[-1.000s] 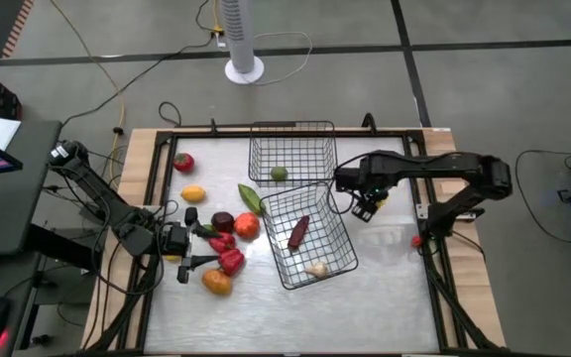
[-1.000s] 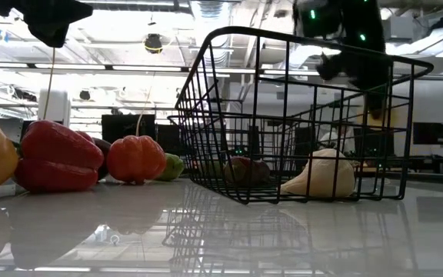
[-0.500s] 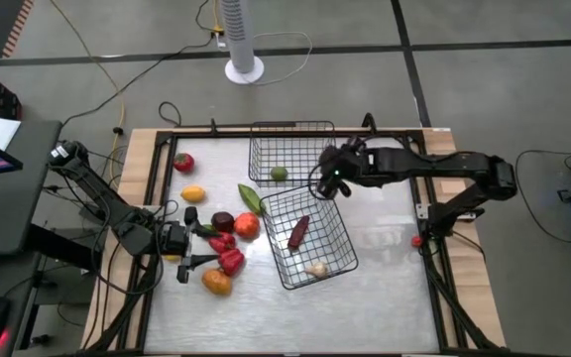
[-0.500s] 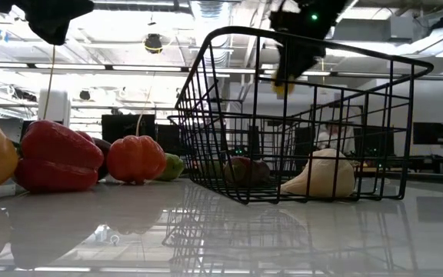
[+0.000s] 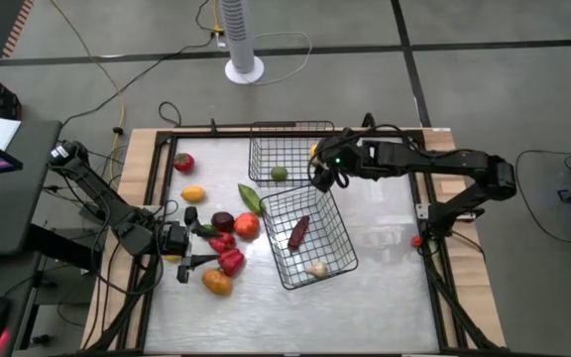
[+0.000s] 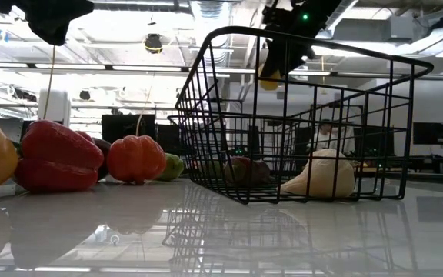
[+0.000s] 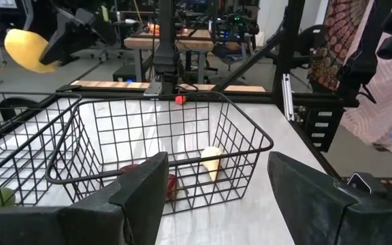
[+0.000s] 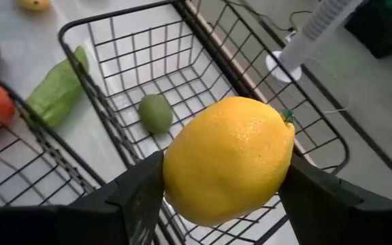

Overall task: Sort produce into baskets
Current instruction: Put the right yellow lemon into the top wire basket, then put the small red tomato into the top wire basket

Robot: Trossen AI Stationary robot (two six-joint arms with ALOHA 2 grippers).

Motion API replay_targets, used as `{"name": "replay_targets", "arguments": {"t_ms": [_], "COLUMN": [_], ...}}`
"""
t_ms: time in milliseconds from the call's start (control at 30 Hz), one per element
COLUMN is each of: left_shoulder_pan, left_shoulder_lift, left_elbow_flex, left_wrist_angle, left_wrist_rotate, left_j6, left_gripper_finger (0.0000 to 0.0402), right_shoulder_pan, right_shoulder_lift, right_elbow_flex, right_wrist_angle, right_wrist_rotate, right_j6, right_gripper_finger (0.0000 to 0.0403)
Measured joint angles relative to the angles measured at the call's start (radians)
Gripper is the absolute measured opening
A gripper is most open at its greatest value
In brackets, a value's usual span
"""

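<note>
My right gripper [image 5: 318, 165] is shut on a yellow lemon [image 8: 229, 160], high over the right side of the far black wire basket [image 5: 290, 134], which holds a green lime [image 5: 279, 174]. The lemon also shows in the low view [image 6: 268, 77] and the left wrist view [image 7: 29, 49]. The near basket [image 5: 337, 260], set askew, holds a maroon piece [image 5: 298, 232] and a whitish garlic [image 5: 316, 268]. My left gripper [image 5: 196, 242] is open and empty, raised above the loose produce at the table's left. My right gripper pinches the lemon across its middle, one finger [image 8: 138, 194] on each side of it [image 8: 182, 197]. The fingers slant down from the table's right. The lemon is lifted clear, above the far basket's rim.
Loose produce lies left of the baskets: a red piece [image 5: 182, 162], a yellow one [image 5: 193, 193], a green cucumber-like one [image 5: 251, 198], a maroon one [image 5: 223, 221], a tomato [image 5: 247, 226], red peppers [image 5: 230, 261] and an orange piece [image 5: 216, 283]. A fan base [image 5: 244, 69] stands beyond the table.
My right gripper has carried the lemon from beside the near basket's right side toward the table's left and far edge, to above the far basket. The lemon stays in the hold, clear of everything.
</note>
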Motion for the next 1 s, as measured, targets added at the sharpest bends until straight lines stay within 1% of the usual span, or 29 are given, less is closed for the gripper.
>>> {"name": "replay_targets", "arguments": {"t_ms": [100, 300, 367, 433, 500, 633, 800, 900, 1000], "left_shoulder_pan": [0.0, 0.0, 0.0, 0.0, 0.0, 0.0, 0.0, 0.0, 0.0], "left_shoulder_lift": [0.0, 0.0, 0.0, 0.0, 0.0, 0.0, 0.0, 0.0, 0.0], "left_elbow_flex": [0.0, 0.0, 0.0, 0.0, 0.0, 0.0, 0.0, 0.0, 0.0], "left_wrist_angle": [0.0, 0.0, 0.0, -0.001, -0.007, -0.031, -0.037, -0.037, -0.037], "left_wrist_rotate": [0.0, 0.0, 0.0, 0.0, 0.0, -0.011, -0.035, -0.035, -0.035], "left_j6": [-0.001, -0.001, -0.001, -0.002, -0.013, -0.038, -0.038, -0.047, -0.057], "left_gripper_finger": [0.0238, 0.0238, 0.0238, 0.0238, 0.0238, 0.0238, 0.0238, 0.0238, 0.0238], "right_shoulder_pan": [-0.009, -0.033, -0.033, -0.032, -0.012, 0.051, 0.157, 0.225, 0.294], "right_shoulder_lift": [0.0, 0.0, 0.0, 0.0, -0.005, -0.019, -0.021, -0.022, -0.021], "right_elbow_flex": [0.0, 0.0, 0.0, 0.0, 0.0, 0.0, -0.005, -0.051, -0.125], "right_wrist_angle": [0.001, 0.012, 0.009, -0.012, -0.078, -0.256, -0.517, -0.624, -0.711], "right_wrist_rotate": [-0.021, -0.043, -0.043, -0.044, -0.045, -0.037, -0.038, -0.046, -0.101], "right_j6": [0.0, 0.006, 0.034, 0.059, 0.086, 0.165, 0.338, 0.45, 0.563], "right_gripper_finger": [0.0305, 0.0384, 0.0394, 0.0389, 0.038, 0.037, 0.0368, 0.0368, 0.0368]}}
